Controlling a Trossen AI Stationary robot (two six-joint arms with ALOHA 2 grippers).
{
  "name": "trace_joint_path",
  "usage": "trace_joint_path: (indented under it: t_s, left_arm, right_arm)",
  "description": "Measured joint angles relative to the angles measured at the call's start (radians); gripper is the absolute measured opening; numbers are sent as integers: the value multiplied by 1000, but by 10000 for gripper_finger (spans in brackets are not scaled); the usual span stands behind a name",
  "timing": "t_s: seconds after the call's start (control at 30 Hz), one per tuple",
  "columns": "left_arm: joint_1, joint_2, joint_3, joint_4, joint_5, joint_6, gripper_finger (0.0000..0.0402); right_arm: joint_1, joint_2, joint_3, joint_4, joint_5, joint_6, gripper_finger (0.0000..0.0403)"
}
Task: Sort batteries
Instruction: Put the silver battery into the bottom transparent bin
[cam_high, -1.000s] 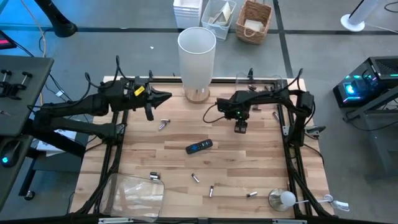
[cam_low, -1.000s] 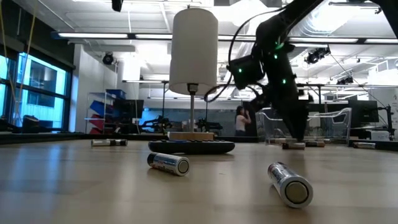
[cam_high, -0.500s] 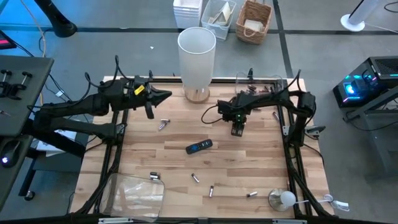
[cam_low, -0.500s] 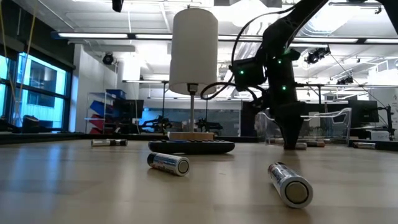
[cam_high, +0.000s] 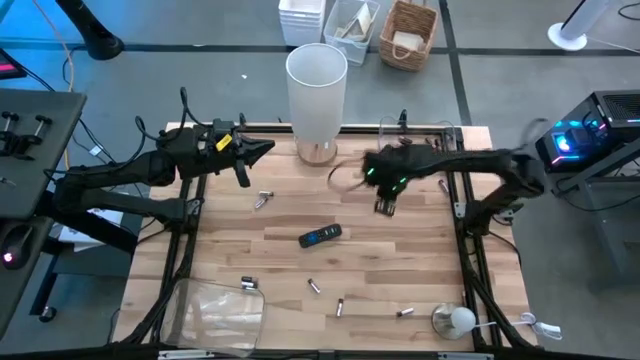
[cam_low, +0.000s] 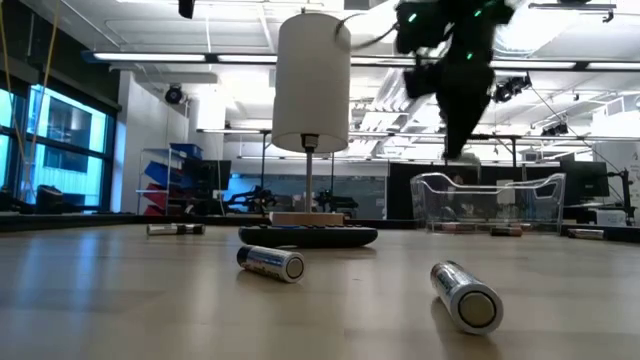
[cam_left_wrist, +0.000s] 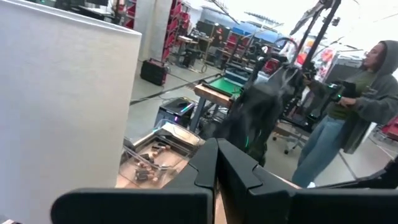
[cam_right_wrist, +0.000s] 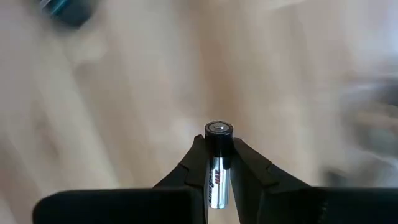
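Right wrist view showed your right gripper (cam_right_wrist: 217, 163) clenched on one battery (cam_right_wrist: 217, 163): a dark cylinder with a silvery lower body, gripped between the two fingers (cam_right_wrist: 186, 174), its capped end standing clear of the fingertips. From the high view, that gripper (cam_high: 385, 205) sat above the bench (cam_high: 420, 270), right of centre, and the low view placed it (cam_low: 458, 150) raised well clear of the surface.

Your left gripper (cam_high: 262, 152) waited over the far left part of the bench, beside the white cylindrical lamp shade (cam_high: 317, 90). Its fingers (cam_left_wrist: 214, 168) were pressed together, grasping nothing.

Loose batteries remained on the bench: a pair (cam_high: 263, 198) near the left arm, one (cam_high: 248, 284) by the clear tray (cam_high: 215, 312) at the near left, and three more (cam_high: 314, 287) (cam_high: 339, 306) (cam_high: 405, 313) along the near edge. Two of these lay close to the low camera (cam_low: 270, 262) (cam_low: 466, 295). A black remote (cam_high: 320, 236) lay near the bench centre, apart from every battery. A clear bin (cam_low: 488, 200) stood at the far right corner with small items inside; you could not identify them from these views.

A person (cam_left_wrist: 351, 112) stood in the room beyond the bench.
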Motion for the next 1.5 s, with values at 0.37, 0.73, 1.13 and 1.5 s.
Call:
trace_joint_path:
  t_s: [0.37, 0.73, 1.13, 1.5]
  left_arm:
    - [37, 0, 0, -1, -10, -1, 1]
    - [41, 0, 0, 0, -10, -25, 1]
    - [41, 0, 0, -3, -10, -26, 1]
    - [41, 0, 0, -2, -9, -26, 1]
  right_arm:
    - [-463, -194, -61, 152, 348, 203, 33]
    - [-624, -122, -61, 154, 194, 227, 163]
    - [-321, -289, -60, 89, -84, 274, 191]
    - [-494, -244, -57, -128, 152, 405, 192]
